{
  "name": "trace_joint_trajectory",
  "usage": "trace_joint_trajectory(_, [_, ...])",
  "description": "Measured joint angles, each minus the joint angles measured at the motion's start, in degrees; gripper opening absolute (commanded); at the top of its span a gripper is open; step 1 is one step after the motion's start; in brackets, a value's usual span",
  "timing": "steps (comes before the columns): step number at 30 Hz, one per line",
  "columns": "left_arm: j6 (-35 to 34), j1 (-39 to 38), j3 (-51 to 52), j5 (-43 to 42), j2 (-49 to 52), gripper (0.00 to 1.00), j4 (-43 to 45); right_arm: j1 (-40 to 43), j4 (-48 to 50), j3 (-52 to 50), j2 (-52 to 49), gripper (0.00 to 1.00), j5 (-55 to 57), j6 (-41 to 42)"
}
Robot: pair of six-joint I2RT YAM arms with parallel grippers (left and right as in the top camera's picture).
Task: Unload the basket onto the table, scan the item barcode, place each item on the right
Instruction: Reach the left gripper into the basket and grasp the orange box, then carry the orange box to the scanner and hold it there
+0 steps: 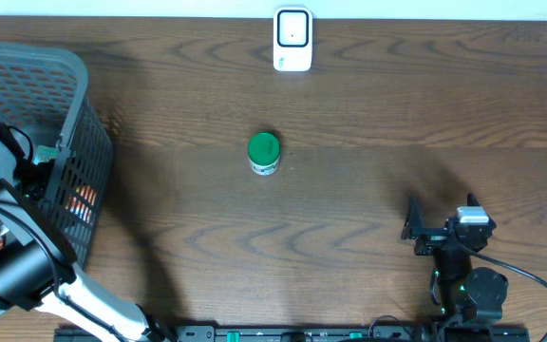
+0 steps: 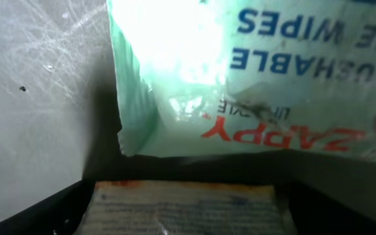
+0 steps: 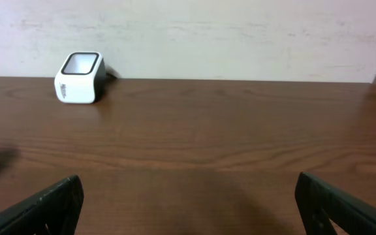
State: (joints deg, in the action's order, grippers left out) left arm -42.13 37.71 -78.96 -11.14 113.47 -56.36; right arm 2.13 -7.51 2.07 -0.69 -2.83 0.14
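Right now the job looks to be at its first step: picking a thing out to show to the scanner. The left claw [image 2: 187,190] is down inside the big grey mesh basket [image 1: 76,85]. Its two dark fingers [image 2: 51,219] stand wide apart, let go, not squeezing. Between them lies a flat pale packet with tiny print and an orange edge [image 2: 181,205]. The fingers sit just beside its sides, but I cannot tell if they touch it. Just past the claw's tips is a soft white and green plastic pack of wipes [image 2: 253,98]. I think the flat packet inside the claw's reach is the thing to scan.

Next, the claw should close on it gently and lift it clear of the basket wall. Then it should carry it well away to the small white box scanner with a dark window [image 1: 292,40] and turn the stripes to face that window.

Farther out from the left claw, a little round tub with a green lid [image 1: 264,152] stands on the brown wooden table [image 1: 368,114]. The right claw [image 3: 189,186] waits well above the table, spread wide and holding nothing. The scanner is well ahead of it, to its left.
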Motion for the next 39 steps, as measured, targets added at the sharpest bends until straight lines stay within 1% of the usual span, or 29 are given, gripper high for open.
trace_joint_trajectory(4, [0.0, 0.0, 0.6, -0.6, -0.3, 0.73, -0.3, 0.0, 0.0, 0.0, 0.0, 0.99, 0.0, 0.0])
trace_joint_trajectory(8, [0.1, 0.0, 0.6, -0.6, -0.5, 0.64, -0.7, 0.0, 0.0, 0.0, 0.0, 0.99, 0.0, 0.0])
trace_joint_trajectory(13, [0.6, 0.0, -2.0, 0.4, -1.7, 0.59, -4.4, 0.0, 0.0, 0.0, 0.0, 0.99, 0.0, 0.0])
trace_joint_trajectory(15, [0.7, 0.0, -3.8, 0.6, -2.9, 0.59, -5.3, 0.0, 0.0, 0.0, 0.0, 0.99, 0.0, 0.0])
trace_joint_trajectory(18, [0.7, 0.1, -9.1, 0.7, -7.7, 0.59, -6.5, 0.0, 0.0, 0.0, 0.0, 0.99, 0.0, 0.0])
trace_joint_trajectory(23, [0.7, 0.2, -18.5, -0.7, -20.3, 0.59, -6.6, 0.0, 0.0, 0.0, 0.0, 0.99, 0.0, 0.0])
trace_joint_trajectory(26, [0.6, -0.1, -20.2, -5.0, -28.2, 0.59, -5.4, 0.0, 0.0, 0.0, 0.0, 0.99, 0.0, 0.0])
trace_joint_trajectory(28, [0.6, -1.7, -20.5, -8.2, -32.3, 0.59, -5.1, 0.0, 0.0, 0.0, 0.0, 0.99, 0.0, 0.0])
trace_joint_trajectory(30, [0.6, -5.4, -20.5, -10.2, -35.0, 0.6, -5.1, 0.0, 0.0, 0.0, 0.0, 0.99, 0.0, 0.0])
trace_joint_trajectory(32, [0.6, -11.6, -20.5, -11.7, -36.2, 0.6, -5.0, 0.0, 0.0, 0.0, 0.0, 0.99, 0.0, 0.0])
trace_joint_trajectory(35, [0.6, -25.3, -20.5, -12.6, -35.4, 0.6, -3.1, 0.0, 0.0, 0.0, 0.0, 0.99, 0.0, 0.0])
trace_joint_trajectory(39, [0.6, -41.9, -20.5, -10.4, -31.0, 0.6, -0.6, 0.0, 0.0, 0.0, 0.0, 0.99, 0.0, 0.0])
